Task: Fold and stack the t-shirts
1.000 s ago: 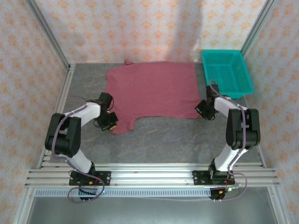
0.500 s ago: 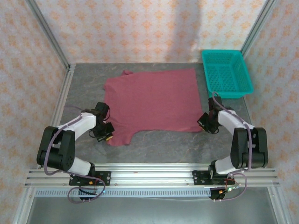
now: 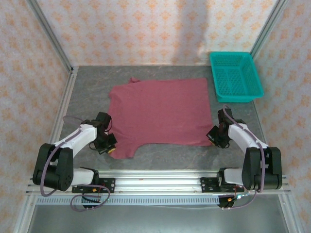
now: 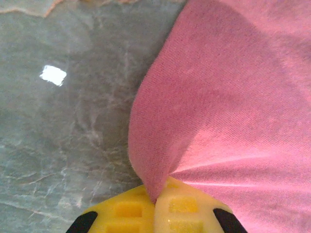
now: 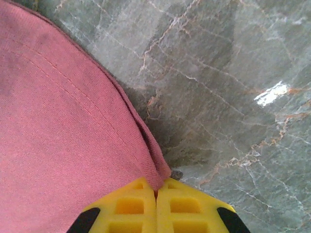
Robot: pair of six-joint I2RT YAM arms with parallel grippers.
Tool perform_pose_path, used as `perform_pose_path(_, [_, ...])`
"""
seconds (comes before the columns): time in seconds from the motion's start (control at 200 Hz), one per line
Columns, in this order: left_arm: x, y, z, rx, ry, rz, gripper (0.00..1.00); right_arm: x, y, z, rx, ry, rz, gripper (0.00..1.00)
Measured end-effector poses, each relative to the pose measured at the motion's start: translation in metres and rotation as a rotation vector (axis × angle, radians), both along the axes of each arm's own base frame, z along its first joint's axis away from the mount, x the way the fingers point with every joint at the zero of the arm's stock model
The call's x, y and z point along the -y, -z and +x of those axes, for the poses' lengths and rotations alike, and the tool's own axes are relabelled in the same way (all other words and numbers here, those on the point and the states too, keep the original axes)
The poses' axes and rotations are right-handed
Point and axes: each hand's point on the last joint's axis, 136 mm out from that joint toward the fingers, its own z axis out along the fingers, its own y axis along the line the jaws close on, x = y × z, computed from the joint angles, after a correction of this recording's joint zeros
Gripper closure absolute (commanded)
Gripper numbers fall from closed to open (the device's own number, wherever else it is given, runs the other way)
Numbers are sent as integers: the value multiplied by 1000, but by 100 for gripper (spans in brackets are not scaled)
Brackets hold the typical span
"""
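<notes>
The maroon t-shirt (image 3: 158, 111) lies spread flat on the table (image 3: 180, 158), left of the teal basket (image 3: 240, 98); the left gripper (image 4: 155, 204) is pinched on its near-left corner, the right gripper (image 5: 156, 196) on the near-right hem, probably to drag the whole shirt nearer across the table, a first fold not yet made.

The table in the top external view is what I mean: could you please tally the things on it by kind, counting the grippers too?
maroon t-shirt: 1
teal mesh basket: 1
grippers, the left gripper and the right gripper, each shut on the shirt's near edge: 2
Total: 4
</notes>
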Motion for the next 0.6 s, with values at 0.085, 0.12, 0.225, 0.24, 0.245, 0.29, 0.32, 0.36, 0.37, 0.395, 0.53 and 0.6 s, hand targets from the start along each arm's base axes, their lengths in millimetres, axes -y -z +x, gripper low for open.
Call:
perform_pose_path(0.085, [0, -2, -4, -2, -5, -3, 100, 0, 0, -2, -6, 2, -2, 100])
perform_pose_path(0.12, [0, -3, -5, -4, -8, -2, 100, 1, 0, -2, -8, 3, -3, 100])
perform_pose_path(0.225, [-1, -5, -8, -7, -20, -2, 100, 0, -4, -4, 0, 9, -1, 100])
perform_pose_path(0.24, [-1, -6, -8, -6, -21, -3, 100, 0, -5, -4, 2, 9, -1, 100])
perform_pose_path(0.245, [-1, -6, -8, -6, -22, -3, 100, 0, -5, -4, 2, 9, -1, 100])
perform_pose_path(0.29, [-1, -11, -9, 4, -22, -4, 100, 0, -8, -5, 9, 9, -1, 100])
perform_pose_path(0.32, [-1, -16, -10, 11, -23, -5, 100, 0, -11, -6, 13, 9, -1, 100])
perform_pose_path(0.36, [-1, -24, -8, 29, -26, -8, 100, 0, -15, -7, 18, 9, -2, 100])
perform_pose_path(0.37, [-1, -25, -8, 31, -26, -8, 100, 0, -16, -7, 20, 9, -2, 100])
perform_pose_path(0.395, [0, -31, -6, 47, -29, -11, 100, 1, -20, -7, 27, 9, -2, 100])
perform_pose_path(0.53, [0, -52, -1, 112, -48, -23, 100, 1, -39, -2, 73, 9, -5, 100])
perform_pose_path(0.6, [0, -56, -4, 115, -56, -24, 100, 1, -45, 1, 83, 9, -5, 100])
